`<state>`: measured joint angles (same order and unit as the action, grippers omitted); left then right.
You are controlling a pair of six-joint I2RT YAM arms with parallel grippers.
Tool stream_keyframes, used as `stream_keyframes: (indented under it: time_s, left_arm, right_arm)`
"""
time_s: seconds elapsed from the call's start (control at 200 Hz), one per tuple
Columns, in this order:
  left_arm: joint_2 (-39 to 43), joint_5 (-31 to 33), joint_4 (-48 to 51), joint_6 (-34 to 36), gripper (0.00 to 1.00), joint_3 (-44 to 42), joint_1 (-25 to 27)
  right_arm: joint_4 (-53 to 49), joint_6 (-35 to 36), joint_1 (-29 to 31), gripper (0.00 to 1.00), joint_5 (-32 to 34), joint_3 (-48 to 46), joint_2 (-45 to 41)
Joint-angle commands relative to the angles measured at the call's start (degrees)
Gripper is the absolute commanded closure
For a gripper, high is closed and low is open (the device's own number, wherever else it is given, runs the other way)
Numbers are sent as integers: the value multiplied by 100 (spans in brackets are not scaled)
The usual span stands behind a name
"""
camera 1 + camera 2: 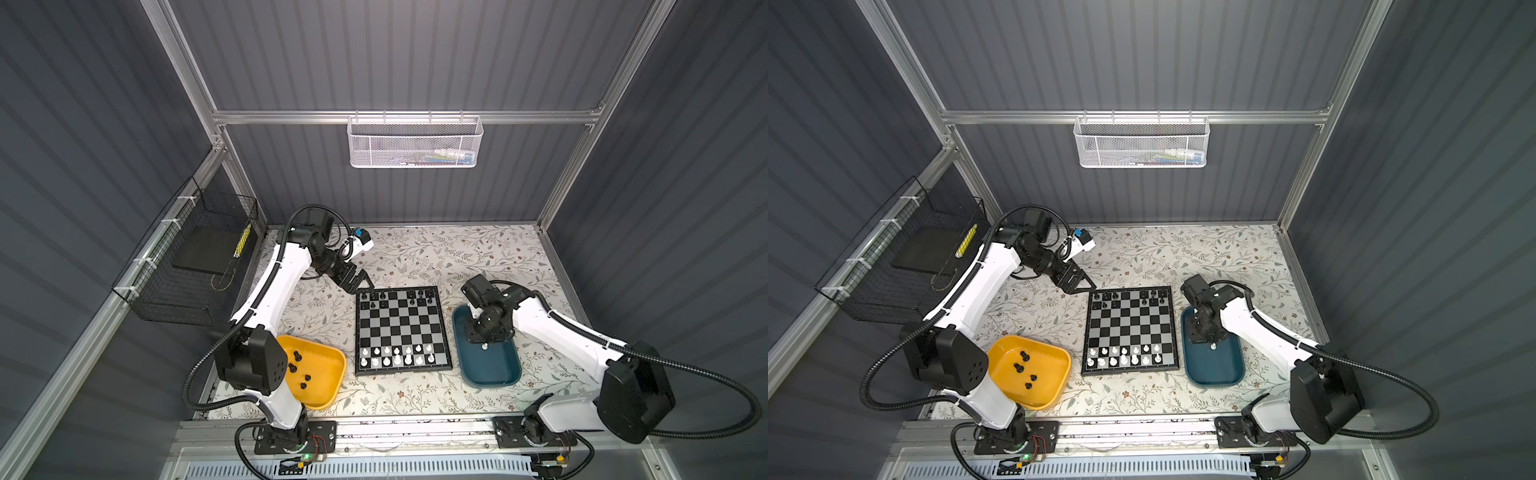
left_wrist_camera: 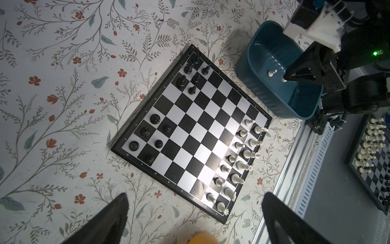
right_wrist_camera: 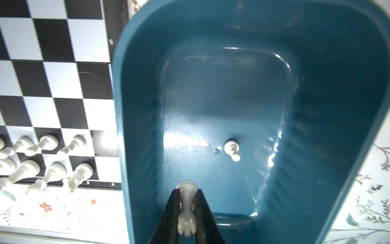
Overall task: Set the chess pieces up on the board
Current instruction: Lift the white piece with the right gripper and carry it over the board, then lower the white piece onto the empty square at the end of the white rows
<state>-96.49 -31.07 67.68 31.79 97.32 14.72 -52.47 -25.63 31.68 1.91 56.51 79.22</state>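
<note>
1. The white piece (image 3: 185,221) is pinched between the pressed-together fingers of the right gripper (image 3: 187,192), low inside the teal tray (image 3: 316,105).
2. A white pawn (image 3: 232,150) stands upright on the tray floor, near the held piece but apart from it.
3. The teal tray sits just beside the right edge of the board (image 1: 401,324).
4. The white pieces (image 1: 397,355) fill much of the board's two near rows; the black pieces (image 1: 374,297) stand in its two far rows.
5. The left gripper (image 1: 359,284) hangs just beside the board's far left corner, fingers spread wide and holding nothing.
6. The yellow tray (image 1: 328,365), near the board's left side, holds four loose black men (image 1: 297,356).
</note>
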Motion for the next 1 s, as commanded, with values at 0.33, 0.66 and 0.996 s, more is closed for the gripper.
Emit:
stream_keyframes:
  time_s: [0.33, 0.66, 0.996]
  left_arm:
    - [157, 13, 43, 77, 1, -13, 40]
    - [148, 9, 52, 71, 0, 25, 40]
    - [159, -9, 61, 75, 1, 32, 40]
  right_arm:
    - [-641, -125, 510, 84, 71, 735, -73]
    - [-665, -301, 972, 84, 84, 1036, 105]
    - [-381, -513, 1422, 84, -55, 984, 416]
